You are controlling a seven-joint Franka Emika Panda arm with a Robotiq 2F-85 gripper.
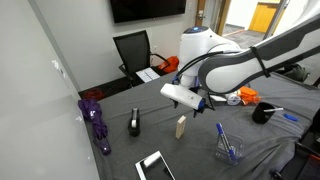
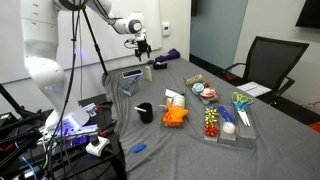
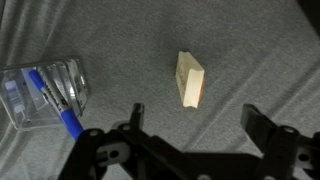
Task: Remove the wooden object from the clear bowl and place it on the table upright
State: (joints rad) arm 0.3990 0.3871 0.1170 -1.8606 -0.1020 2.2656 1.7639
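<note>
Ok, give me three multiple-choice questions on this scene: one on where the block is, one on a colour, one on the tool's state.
1. Where is the block?
A) in the bowl
B) upright on the table
C) held in the tool

2. What colour is the pen in the bowl?
A) red
B) blue
C) green

3. The tool is:
A) open
B) shut on the block
C) shut on the pen

Answers:
1 B, in an exterior view the block stands on end on the cloth, apart from the bowl.
2 B, the wrist view shows a blue pen.
3 A, its fingers stand wide apart with nothing between them.
</note>
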